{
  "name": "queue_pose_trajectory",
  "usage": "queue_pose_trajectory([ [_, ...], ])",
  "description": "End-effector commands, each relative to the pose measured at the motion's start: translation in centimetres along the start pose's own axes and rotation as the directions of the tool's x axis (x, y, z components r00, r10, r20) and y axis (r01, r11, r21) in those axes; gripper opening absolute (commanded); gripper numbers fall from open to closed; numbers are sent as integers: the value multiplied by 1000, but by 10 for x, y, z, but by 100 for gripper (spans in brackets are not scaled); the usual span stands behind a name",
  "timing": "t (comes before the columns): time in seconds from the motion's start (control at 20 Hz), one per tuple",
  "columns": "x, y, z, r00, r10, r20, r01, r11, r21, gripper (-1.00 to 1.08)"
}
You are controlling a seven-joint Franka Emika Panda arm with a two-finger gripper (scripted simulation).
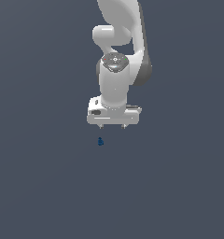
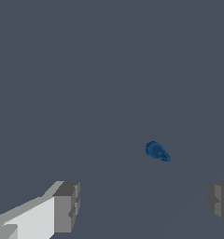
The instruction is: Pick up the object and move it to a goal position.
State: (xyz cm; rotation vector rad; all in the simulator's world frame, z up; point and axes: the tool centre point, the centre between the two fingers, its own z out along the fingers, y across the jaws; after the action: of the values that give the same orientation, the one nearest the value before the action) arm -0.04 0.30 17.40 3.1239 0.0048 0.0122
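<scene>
Where the exterior view takes in the whole scene against a flat slate-grey ground (image 1: pixel 39 186), the first thing met going bottom to top is the object (image 1: pixel 100 141), a tiny dark-blue lumpy item, a little taller than it is wide, standing alone on that ground. It sits at about seven o'clock from the gripper (image 1: pixel 111 126), below the finger on the exterior view's left and clear of it, touching nothing. Next comes the white Franka Panda arm (image 1: pixel 118 42), reaching down from twelve o'clock with its wrist pointed straight downward and the hand's pale body across the bottom. The two short fingertips (image 1: pixel 101 125) stand apart, with nothing between them. In the wrist view the grey finger pads (image 2: pixel 67 207) show widely separated at either side, and the object (image 2: pixel 157 151) lies out ahead of them on the ground, nearer the one at the far side of the picture, and held by neither. No container of any kind shows in either picture, and no brand, label or readable writing appears on the arm or the item.
</scene>
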Motion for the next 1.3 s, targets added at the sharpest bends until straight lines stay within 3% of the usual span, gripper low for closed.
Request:
queue_pose_trajectory([
  [0.0,0,0,0,1000,0,0,0,1000,0,100],
  [0.85,-1,-1,-8,1000,-31,-2,31,999,17,100],
  [1.25,-1,4,-1,994,-110,-2,110,994,15,100],
])
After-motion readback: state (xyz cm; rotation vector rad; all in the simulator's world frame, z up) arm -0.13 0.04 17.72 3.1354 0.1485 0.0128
